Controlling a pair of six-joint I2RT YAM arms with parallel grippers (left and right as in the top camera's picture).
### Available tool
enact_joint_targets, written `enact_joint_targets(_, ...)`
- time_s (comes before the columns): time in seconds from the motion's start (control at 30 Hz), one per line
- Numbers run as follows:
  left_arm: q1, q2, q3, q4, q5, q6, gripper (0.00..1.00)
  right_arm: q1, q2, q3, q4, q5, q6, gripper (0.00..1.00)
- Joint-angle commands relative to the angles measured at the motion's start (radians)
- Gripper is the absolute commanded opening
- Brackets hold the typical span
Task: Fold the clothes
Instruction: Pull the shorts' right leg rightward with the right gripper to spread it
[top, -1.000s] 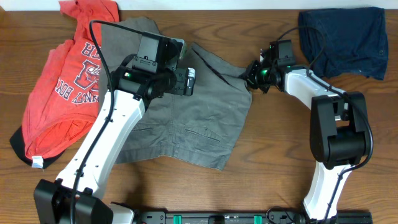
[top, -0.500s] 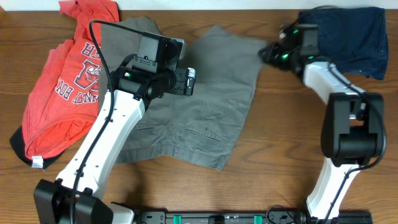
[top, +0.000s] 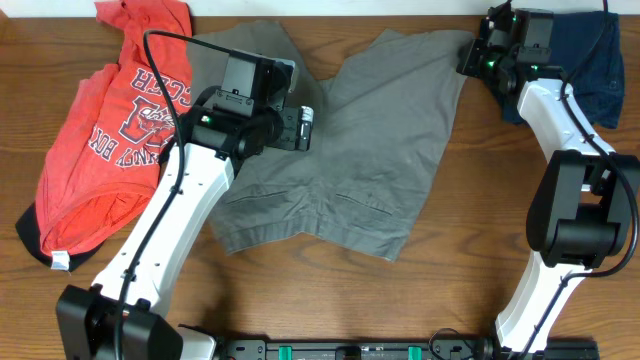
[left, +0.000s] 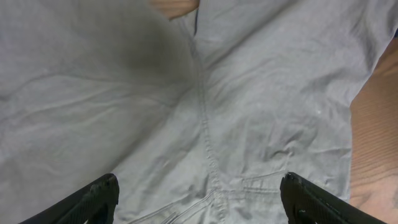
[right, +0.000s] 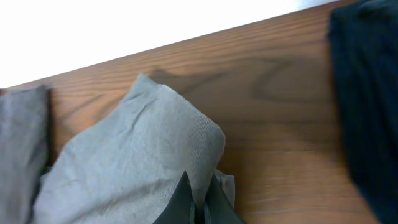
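Note:
Grey-olive shorts (top: 380, 150) lie spread in the middle of the table, back pockets up. My right gripper (top: 474, 52) is shut on the corner of the shorts' right leg at the back right; the pinched cloth (right: 155, 143) shows in the right wrist view between my closed fingers (right: 198, 202). My left gripper (top: 308, 130) is open and hovers over the crotch seam (left: 202, 118) of the shorts, with both fingertips (left: 199, 196) wide apart. A red-orange T-shirt (top: 110, 130) with white lettering lies at the left. A dark navy garment (top: 580, 60) lies at the back right.
The wooden table (top: 470, 250) shows bare at the front and right. The table's back edge meets a white surface (right: 124, 31) just beyond my right gripper. The navy garment (right: 373, 93) lies right next to the right gripper.
My right gripper has pulled the shorts' right leg up and to the right, from mid-table to the back right corner, spreading the shorts open. The left arm has stayed still.

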Motion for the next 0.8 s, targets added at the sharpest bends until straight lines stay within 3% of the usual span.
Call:
enact_joint_targets(0.0, 0.006, 0.02, 0.003, 0.003, -0.009, 0.018, 0.85, -0.01, 0.003, 0.039, -0.001, 0.1, -0.036, 0.01)
enact_joint_targets(0.13, 0.006, 0.024, 0.003, 0.016, -0.01, 0.018, 0.85, -0.01, 0.003, 0.059, -0.001, 0.098, -0.054, 0.05)
enact_joint_targets(0.17, 0.006, 0.025, 0.003, 0.019, -0.01, 0.022, 0.85, -0.007, 0.003, 0.06, -0.002, 0.098, -0.074, 0.22)
enact_joint_targets(0.23, 0.006, 0.025, 0.003, 0.024, -0.013, 0.042, 0.85, 0.0, 0.003, 0.061, -0.013, 0.099, -0.114, 0.83)
enact_joint_targets(0.27, 0.006, 0.025, 0.003, 0.023, -0.014, 0.054, 0.85, 0.003, 0.003, 0.061, -0.026, 0.101, -0.127, 0.99)
enact_joint_targets(0.5, 0.022, 0.025, 0.003, 0.019, -0.113, 0.074, 0.85, 0.006, -0.047, 0.091, -0.19, 0.014, -0.129, 0.99)
enact_joint_targets(0.77, 0.144, 0.025, 0.003, 0.015, -0.14, 0.074, 0.85, 0.117, -0.123, 0.092, -0.539, -0.044, -0.129, 0.99)
